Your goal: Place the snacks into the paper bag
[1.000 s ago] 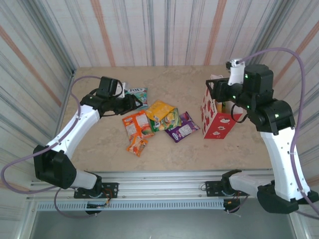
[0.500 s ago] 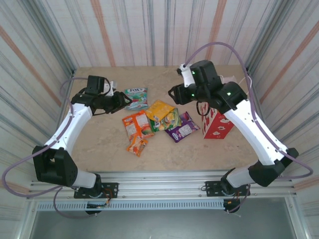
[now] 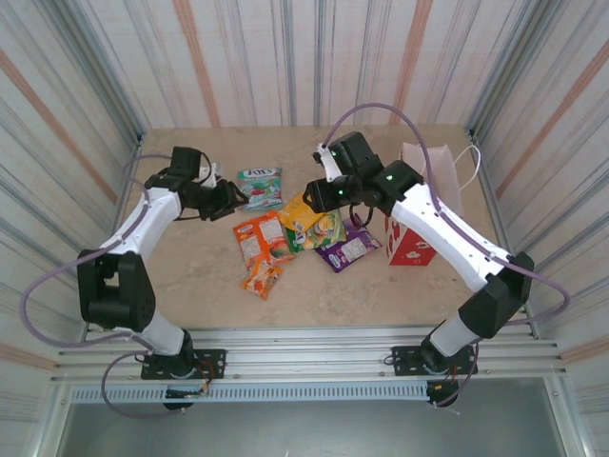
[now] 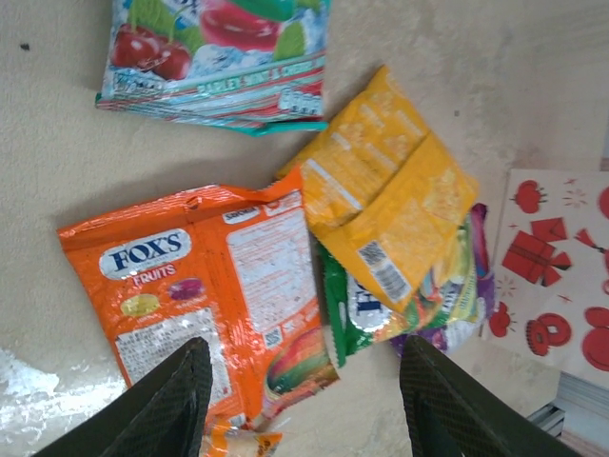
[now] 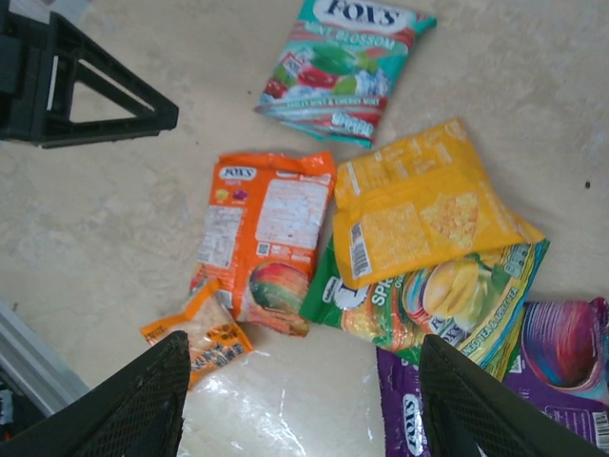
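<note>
**kev_mod:** Where are you at? Anything grabbed?

**me:** Nope, nothing grabbed. The left jaws are released, fingers [image 4: 162,405] spread wide with only air between them, hovering over the pile of snacks [image 3: 295,233]. Same deal with the right jaws: released and gaping, nothing pinched, fingers [image 5: 138,405] well apart above the tabletop [image 3: 190,276].

**kev_mod:** What's under each one?

**me:** On the left wrist cam, the orange FOX'S Fruits packet [image 4: 205,295] lies flat right below the left jaws, with its near edge running into the gap between them. The yellow packet [image 4: 390,200] is just ahead of that gap. It overlaps the orange one's corner and lies on top of a green packet [image 4: 357,314]. Further ahead of those jaws is the green-and-red packet [image 4: 219,48], a bit apart from the rest.

On the right wrist cam, the green and orange ones sit ahead of the gap between the right jaws. A small orange packet [image 5: 205,338] is just beside one fingertip, and the purple packet [image 5: 561,347] is just beside the other finger.

**kev_mod:** And the bag?

**me:** The paper bag [image 3: 415,243] stands on the tabletop just past the purple packet, off to the side of the right jaws and well apart from the left ones. Every packet I can see is lying outside it. Can't tell if anything's inside.
</note>
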